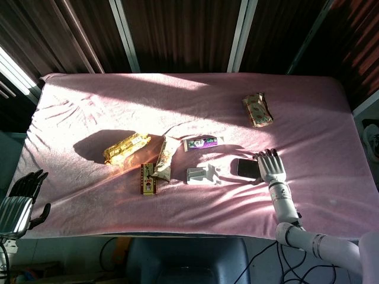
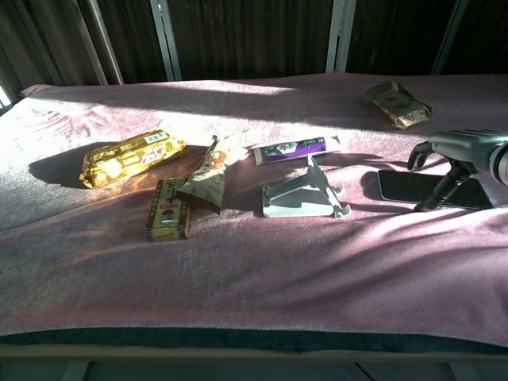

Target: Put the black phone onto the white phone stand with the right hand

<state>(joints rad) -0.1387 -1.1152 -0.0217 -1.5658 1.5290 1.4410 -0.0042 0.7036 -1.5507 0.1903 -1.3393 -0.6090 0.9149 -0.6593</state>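
The black phone (image 1: 247, 168) (image 2: 405, 188) lies flat on the pink cloth, just right of the white phone stand (image 1: 203, 174) (image 2: 302, 198), which stands upright and bare. My right hand (image 1: 271, 167) (image 2: 460, 155) hovers over the phone's right end with its fingers spread and arched downward. In the chest view one fingertip reaches down to the phone's surface, but nothing is gripped. My left hand (image 1: 23, 198) hangs beyond the table's left edge, fingers loosely apart and holding nothing.
Left of the stand lie a beige pouch (image 1: 164, 158) (image 2: 208, 178), a small dark box (image 1: 147, 178) (image 2: 167, 209) and a yellow snack pack (image 1: 125, 148) (image 2: 131, 159). A toothpaste tube (image 1: 203, 142) (image 2: 294, 148) lies behind the stand. A wrapped packet (image 1: 257, 110) (image 2: 397, 105) sits far right.
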